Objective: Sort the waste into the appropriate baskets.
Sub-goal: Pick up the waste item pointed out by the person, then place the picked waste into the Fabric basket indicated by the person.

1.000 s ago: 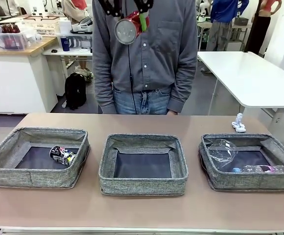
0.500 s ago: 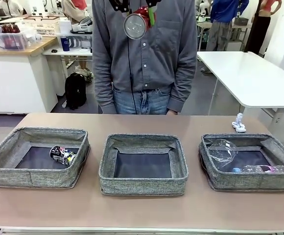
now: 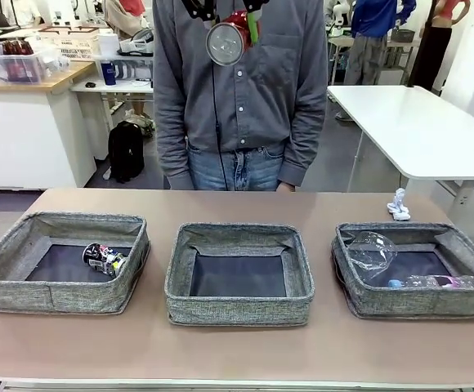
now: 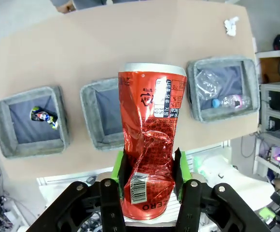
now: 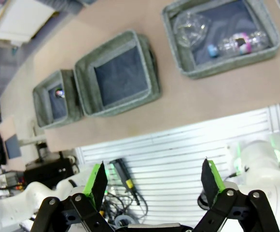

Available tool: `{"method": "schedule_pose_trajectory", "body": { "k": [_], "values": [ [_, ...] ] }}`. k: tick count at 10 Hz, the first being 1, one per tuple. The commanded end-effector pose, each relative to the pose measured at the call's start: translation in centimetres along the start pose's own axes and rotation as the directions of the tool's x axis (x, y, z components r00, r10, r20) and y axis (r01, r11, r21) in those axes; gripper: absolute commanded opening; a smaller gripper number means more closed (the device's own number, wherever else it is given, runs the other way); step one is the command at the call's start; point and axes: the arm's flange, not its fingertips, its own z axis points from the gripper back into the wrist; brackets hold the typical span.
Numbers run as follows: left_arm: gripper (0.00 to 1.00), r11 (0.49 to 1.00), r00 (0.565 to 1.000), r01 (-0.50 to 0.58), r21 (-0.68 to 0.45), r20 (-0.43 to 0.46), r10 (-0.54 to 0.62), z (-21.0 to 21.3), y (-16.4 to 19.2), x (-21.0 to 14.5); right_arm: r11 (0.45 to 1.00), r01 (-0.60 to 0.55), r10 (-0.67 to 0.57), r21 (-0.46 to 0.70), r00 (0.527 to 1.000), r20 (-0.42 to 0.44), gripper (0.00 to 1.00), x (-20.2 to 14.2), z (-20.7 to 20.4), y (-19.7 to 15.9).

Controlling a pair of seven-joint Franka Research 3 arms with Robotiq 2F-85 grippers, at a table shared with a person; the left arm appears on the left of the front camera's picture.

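Three grey woven baskets, two cans, one plastic bottle, one piece of crumpled clear plastic and one white paper wad are shown. The baskets are set in a row on the table [image 3: 237, 351], apart from one another.

The left basket [image 3: 53, 296] holds a dark printed can [image 3: 105, 259], lying on its side near the right wall. The dark flat bottom of the middle basket [image 3: 239, 309] is seen bare. The right basket [image 3: 421, 302] holds the crumpled clear plastic [image 3: 370, 251] and, in front of it, the clear blue-capped bottle [image 3: 433, 282], laid flat. The paper wad [image 3: 398, 206] lies on the table just beyond the right basket.

The crushed red can [image 4: 151, 159] is clamped between the left jaws, high above the table in front of a person [image 3: 237, 122]. Its body is creased and pinched, with white print, a barcode and a silver rim.

The right jaws are held wide apart, above the table's near edge.
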Motion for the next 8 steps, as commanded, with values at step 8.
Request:
{"method": "schedule_pose_trajectory", "body": {
  "k": [8],
  "values": [
    [0.45,1.000,1.000,0.012,0.014,0.006,-0.012,0.22,0.47,-0.37,1.000,-0.015,0.015,0.010,1.000,-0.010,1.00,-0.60,0.40,-0.26]
  ]
}}
